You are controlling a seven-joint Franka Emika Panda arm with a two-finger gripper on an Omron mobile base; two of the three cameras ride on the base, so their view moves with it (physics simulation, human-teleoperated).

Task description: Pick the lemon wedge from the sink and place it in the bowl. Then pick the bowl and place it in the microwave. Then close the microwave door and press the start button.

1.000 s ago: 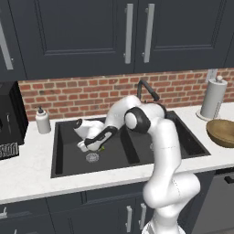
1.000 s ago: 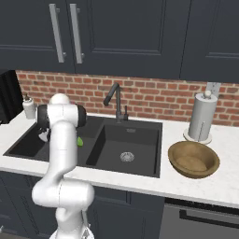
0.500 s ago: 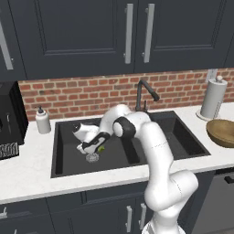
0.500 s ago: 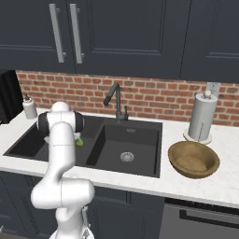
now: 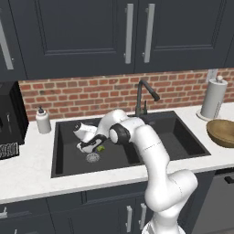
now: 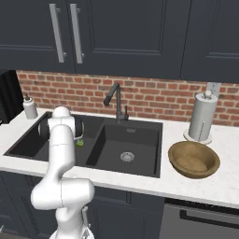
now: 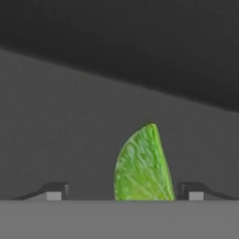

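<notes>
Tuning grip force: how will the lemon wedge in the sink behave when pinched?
The lemon wedge looks tiny and thin, so probably light. It tapers to a point, so it may squirt from between the fingertips. Its glossy flesh suggests softness and slipperiness.

- In the hand view, the lower end of the lemon wedge (image 7: 142, 165) was cut off at 6 o'clock, so whether it touched the sink floor could not be told.
- The fingertips (image 7: 53, 190) showed as mere tips at 7 and 5 o'clock; contact with the wedge could not be told.
- In the right base view, most of the wedge (image 6: 80, 143) showed just right of the arm, as a small green speck.
- In the left base view, the bowl (image 5: 223, 131) was cut off at 3 o'clock.
- The microwave (image 5: 9, 121) was cut off at 9 o'clock, its panel too blurred to read.
</notes>
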